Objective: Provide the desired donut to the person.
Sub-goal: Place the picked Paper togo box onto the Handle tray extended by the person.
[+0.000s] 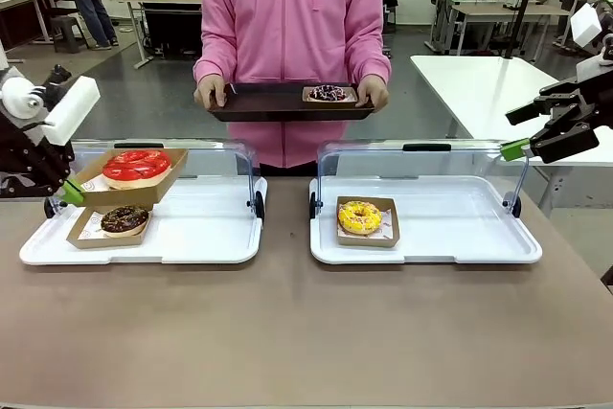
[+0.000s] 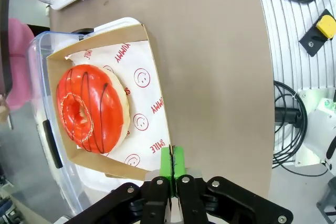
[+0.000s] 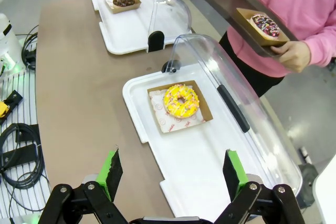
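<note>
left gripper (image 2: pixel 172 161) pressed together on the rim of the cardboard tray (image 1: pixel 165 182) holding the red donut (image 1: pixel 136 164), mid-left of the front frame, apparently lifted off the white tray (image 1: pixel 192 237). Light load, but the thin card will flex and the glaze is soft, so keep it level. right gripper (image 3: pixel 173 172) spread, empty. Brown table (image 1: pixel 287 332) bare at centre; person (image 1: pixel 287 16) at top centre holds out a dark serving tray (image 1: pixel 268 102)
</note>
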Robot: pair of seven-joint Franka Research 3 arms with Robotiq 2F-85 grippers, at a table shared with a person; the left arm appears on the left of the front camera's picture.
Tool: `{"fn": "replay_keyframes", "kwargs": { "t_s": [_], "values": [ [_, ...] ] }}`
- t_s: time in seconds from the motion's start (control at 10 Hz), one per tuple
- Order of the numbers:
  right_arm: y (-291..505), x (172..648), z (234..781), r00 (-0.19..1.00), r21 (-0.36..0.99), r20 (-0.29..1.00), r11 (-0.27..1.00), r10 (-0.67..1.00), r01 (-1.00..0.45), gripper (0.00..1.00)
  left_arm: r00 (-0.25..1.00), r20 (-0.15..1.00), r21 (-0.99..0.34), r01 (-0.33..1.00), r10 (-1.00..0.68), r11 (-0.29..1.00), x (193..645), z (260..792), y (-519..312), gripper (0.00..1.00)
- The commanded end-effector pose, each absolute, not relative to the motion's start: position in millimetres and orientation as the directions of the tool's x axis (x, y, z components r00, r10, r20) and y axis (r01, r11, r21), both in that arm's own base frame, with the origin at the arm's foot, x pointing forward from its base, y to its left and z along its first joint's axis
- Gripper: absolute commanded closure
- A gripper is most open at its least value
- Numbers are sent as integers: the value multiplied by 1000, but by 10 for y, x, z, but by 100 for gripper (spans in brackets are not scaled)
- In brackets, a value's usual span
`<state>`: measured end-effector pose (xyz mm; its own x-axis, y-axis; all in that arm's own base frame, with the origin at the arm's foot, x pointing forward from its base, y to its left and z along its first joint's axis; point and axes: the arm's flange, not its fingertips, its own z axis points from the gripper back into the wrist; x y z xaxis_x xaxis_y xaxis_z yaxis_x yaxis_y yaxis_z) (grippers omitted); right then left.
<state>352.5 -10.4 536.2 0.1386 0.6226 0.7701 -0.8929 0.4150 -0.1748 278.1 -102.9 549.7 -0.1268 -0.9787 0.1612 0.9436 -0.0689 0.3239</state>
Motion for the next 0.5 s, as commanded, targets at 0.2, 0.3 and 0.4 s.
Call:
{"fn": "replay_keyframes", "kwargs": {
  "t_s": [0.2, 0.3, 0.4],
  "values": [
    [-104, 3524, 5345, 136, -172, 770, 408, 624, -897, 0, -121, 165, 340, 938, -979, -59, 2801, 5527, -1040, 100],
    [-104, 3524, 5345, 136, -172, 770, 408, 624, -897, 0, -121, 165, 340, 938, -979, -59, 2801, 5527, -1040, 100],
    [-104, 3524, 5345, 136, -172, 770, 408, 624, -897, 0, -121, 165, 340, 938, -979, -59, 2801, 5527, -1040, 100]
  ]
}}
